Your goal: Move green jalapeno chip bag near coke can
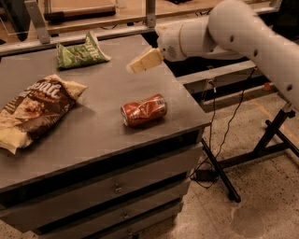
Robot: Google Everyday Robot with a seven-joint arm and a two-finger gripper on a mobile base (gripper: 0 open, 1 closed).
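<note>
The green jalapeno chip bag lies flat at the far side of the grey table top. The coke can, red-orange and dented, lies on its side near the table's front right. My gripper hangs above the table's far right part, pointing left. It is to the right of the green bag and behind and above the can, touching neither. It holds nothing that I can see.
A large brown-and-cream bag lies on the table's left side. Drawers sit under the table top. A black stand with cables is on the floor to the right. A shelf rail runs behind the table.
</note>
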